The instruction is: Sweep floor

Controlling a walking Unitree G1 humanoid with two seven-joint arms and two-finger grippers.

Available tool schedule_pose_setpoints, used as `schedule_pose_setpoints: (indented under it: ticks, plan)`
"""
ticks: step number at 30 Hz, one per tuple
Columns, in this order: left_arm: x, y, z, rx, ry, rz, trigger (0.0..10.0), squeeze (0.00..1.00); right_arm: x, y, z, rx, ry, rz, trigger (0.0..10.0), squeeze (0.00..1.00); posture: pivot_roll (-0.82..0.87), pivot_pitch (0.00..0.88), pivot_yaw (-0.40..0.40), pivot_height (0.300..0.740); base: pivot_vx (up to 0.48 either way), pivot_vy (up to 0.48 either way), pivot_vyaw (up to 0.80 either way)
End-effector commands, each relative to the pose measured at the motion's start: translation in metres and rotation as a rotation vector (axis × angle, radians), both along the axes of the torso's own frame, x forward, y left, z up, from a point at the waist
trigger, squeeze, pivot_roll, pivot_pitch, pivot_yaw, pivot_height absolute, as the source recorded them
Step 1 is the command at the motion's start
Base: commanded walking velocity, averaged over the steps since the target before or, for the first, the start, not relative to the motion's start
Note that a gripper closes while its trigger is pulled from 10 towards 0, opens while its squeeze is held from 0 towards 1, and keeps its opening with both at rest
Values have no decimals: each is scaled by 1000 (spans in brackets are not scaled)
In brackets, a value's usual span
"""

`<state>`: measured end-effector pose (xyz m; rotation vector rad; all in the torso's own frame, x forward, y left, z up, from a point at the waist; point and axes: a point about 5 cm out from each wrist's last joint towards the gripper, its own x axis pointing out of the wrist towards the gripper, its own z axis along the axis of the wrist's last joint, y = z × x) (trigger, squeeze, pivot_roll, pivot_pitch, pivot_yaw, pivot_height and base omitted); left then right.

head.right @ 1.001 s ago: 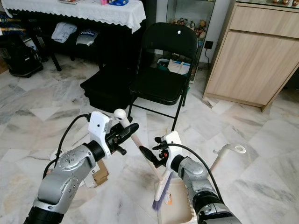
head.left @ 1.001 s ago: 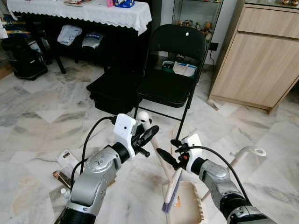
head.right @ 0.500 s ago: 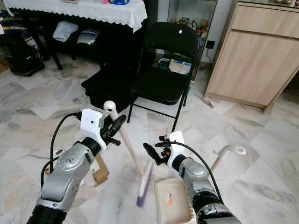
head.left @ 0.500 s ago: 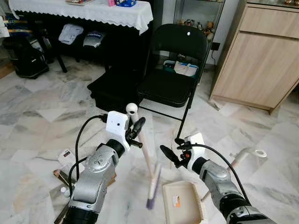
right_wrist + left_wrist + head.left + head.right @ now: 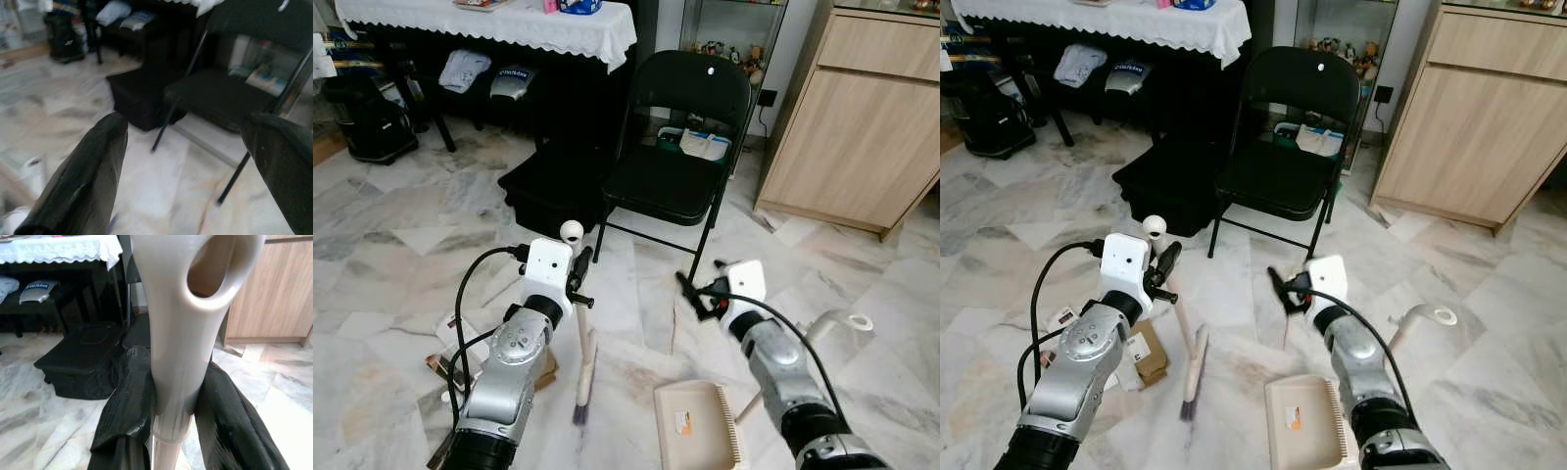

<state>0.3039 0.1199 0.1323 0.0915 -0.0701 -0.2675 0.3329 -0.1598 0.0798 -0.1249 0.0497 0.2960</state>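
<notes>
Left wrist view has the left gripper [image 5: 171, 406] clamped on the broom handle [image 5: 178, 333], one black finger [image 5: 128, 396] on each side. Its purple-bristled broom head [image 5: 583, 384] rests on the marble floor [image 5: 401, 264] beside the beige dustpan [image 5: 697, 426]. The right gripper [image 5: 690, 291] hangs empty, fingers spread wide, before the black folding chair [image 5: 671, 147].

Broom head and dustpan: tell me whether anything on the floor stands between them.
Nothing visible does. The left gripper holds the broom by its handle, bristles on bare marble floor beside the dustpan. The black chair stands farther back.
</notes>
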Motion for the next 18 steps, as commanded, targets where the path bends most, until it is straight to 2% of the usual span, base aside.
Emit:
schedule_pose_setpoints:
  ticks: [1, 3, 7, 8, 9, 10, 14, 16, 18]
  plan:
    - [1, 3, 5, 9, -42, 19, 10000, 0, 4, 0, 13, -17, -70, -28, 10000, 0, 84, 29, -15, 740, 0, 0, 0]
    - [2, 10, 1, 4, -40, 56, 10000, 0, 7, -2, 32, -45, -159, -65, 10000, 0, 81, 30, -18, 740, 0, 0, 0]
    - [2, 18, -4, -3, -35, 97, 10000, 0, 9, -1, 59, -39, -269, -115, 10000, 0, 78, 31, -18, 740, 0, 0, 0]
    - [2, 21, -8, 6, -26, 108, 10000, 0, 8, 0, 74, -48, -330, -137, 10000, 0, 67, 33, -20, 740, 0, 0, 0]
    - [2, 22, -9, 4, -27, 110, 0, 0, 7, 0, 83, -52, -365, -146, 10000, 0, 65, 32, -20, 740, 0, 0, 0]
    - [2, 22, -9, 4, -27, 110, 0, 0, 7, 0, 83, -52, -365, -146, 10000, 0, 65, 32, -20, 740, 0, 0, 0]
    - [2, 22, -10, -11, -31, 122, 0, 0, 0, -3, 112, -46, -463, -219, 10000, 0, 58, 32, -23, 740, 0, 0, 0]
    - [2, 22, -12, -9, -29, 125, 0, 0, -7, -4, 121, -63, -498, -248, 10000, 0, 53, 32, -27, 740, 0, 0, 0]
    - [3, 22, -14, -10, -31, 128, 0, 0, -22, -11, 133, -105, -525, -327, 10000, 0, 43, 33, -28, 740, 0, 0, 0]
